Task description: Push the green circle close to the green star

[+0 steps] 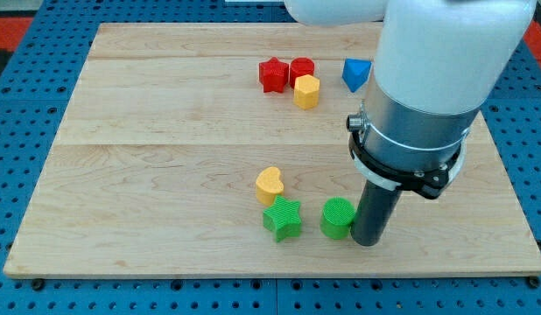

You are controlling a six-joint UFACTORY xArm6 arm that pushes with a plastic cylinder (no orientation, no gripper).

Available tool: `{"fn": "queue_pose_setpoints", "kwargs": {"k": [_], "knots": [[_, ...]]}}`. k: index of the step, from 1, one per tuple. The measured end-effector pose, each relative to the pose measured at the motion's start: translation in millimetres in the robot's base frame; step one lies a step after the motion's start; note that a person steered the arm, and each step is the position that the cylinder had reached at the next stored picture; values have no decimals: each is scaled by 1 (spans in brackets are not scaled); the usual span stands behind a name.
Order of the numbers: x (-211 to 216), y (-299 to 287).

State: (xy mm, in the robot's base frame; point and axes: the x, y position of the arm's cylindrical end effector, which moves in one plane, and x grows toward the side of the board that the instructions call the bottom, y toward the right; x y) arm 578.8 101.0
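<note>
Near the bench's (pixel 165 254) bottom edge, my tip (pixel 367 242), a bare rod with no claw, touches the green circle's (pixel 338 218) right side, green star (pixel 282 219) just beyond leftward.

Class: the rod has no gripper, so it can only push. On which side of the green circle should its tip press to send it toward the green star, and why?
Press the green circle on its right side wall, pushing toward the view's left. The green star lies directly to its left across a small gap. My tip already stands against the circle's right edge; its round wall could slip off-centre, so keep the push central.

Wooden board (pixel 165 131), blue pegboard (pixel 25 175), perhaps metal.
</note>
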Motion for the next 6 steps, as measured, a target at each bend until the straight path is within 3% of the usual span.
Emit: {"fn": "queue_pose_setpoints", "kwargs": {"k": [2, 6], "knots": [[-20, 23], [-4, 5]]}}
